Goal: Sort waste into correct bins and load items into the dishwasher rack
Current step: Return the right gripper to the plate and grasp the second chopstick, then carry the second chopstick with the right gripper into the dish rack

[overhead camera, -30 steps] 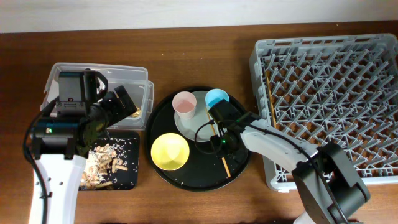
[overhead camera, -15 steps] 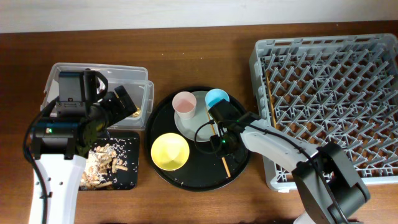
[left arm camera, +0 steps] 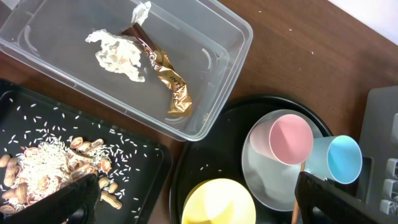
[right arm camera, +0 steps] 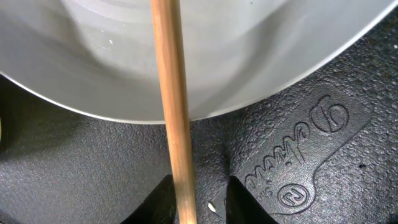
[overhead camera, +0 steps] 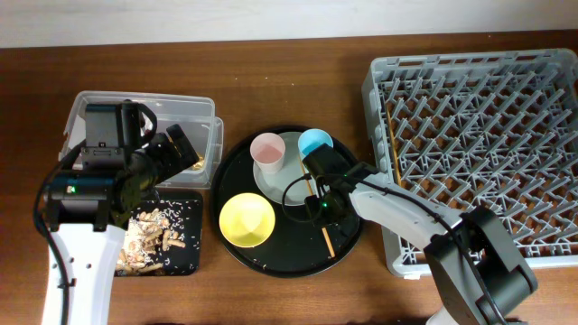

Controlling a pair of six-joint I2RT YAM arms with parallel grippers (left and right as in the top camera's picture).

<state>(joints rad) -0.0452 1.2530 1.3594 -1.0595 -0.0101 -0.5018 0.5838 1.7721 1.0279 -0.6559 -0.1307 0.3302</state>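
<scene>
My right gripper (right arm camera: 202, 200) is down on the round black tray (right arm camera: 311, 155), open, with one wooden chopstick (right arm camera: 171, 93) between its jaws. The left fingertip touches the stick and a gap shows on the right side. The stick runs up over the grey-white plate (right arm camera: 249, 50). In the overhead view the chopstick (overhead camera: 327, 242) sticks out below the right gripper (overhead camera: 318, 209). My left gripper (left arm camera: 199, 205) hangs wide open and empty above the clear tub and the tray of scraps. The clear tub (left arm camera: 230, 74) holds the tissue (left arm camera: 118, 56) and gold wrapper (left arm camera: 165, 74). Food scraps (left arm camera: 37, 180) lie in the shallow black tray (left arm camera: 137, 162).
The pink cup (overhead camera: 268, 149) stands on the plate (overhead camera: 275, 185), with the blue cup (overhead camera: 316, 142) tipped beside it on the plate's rim. The grey dishwasher rack (overhead camera: 479, 135) fills the right side, with a thin wooden stick (overhead camera: 391, 144) along its left wall.
Neither arm has visibly moved in the overhead view. The right jaws have drawn closer together around the chopstick.
</scene>
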